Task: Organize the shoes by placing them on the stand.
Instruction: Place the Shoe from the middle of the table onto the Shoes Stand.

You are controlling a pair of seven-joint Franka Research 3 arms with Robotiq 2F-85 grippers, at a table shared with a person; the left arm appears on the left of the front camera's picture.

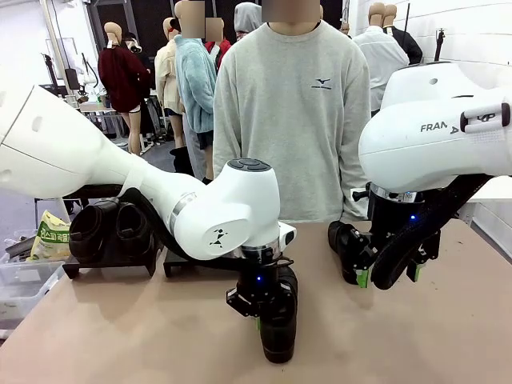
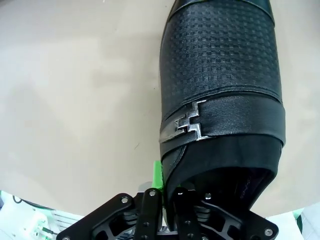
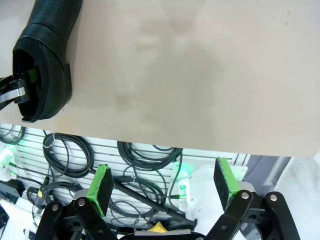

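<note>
Two black shoes (image 1: 104,228) are seen side by side on the dark stand (image 1: 112,264), at the left part of the table (image 1: 120,344). One more black loafer (image 2: 220,75), with a textured upper and a metal buckle (image 2: 190,122), is laid on the table near the middle, toward the robot's side. Its heel rim is grasped by the left gripper (image 2: 167,182), which is clenched with one finger inside the opening. The right gripper (image 3: 164,185) is released, its green pads (image 3: 102,187) set wide, apart from the loafer.
</note>
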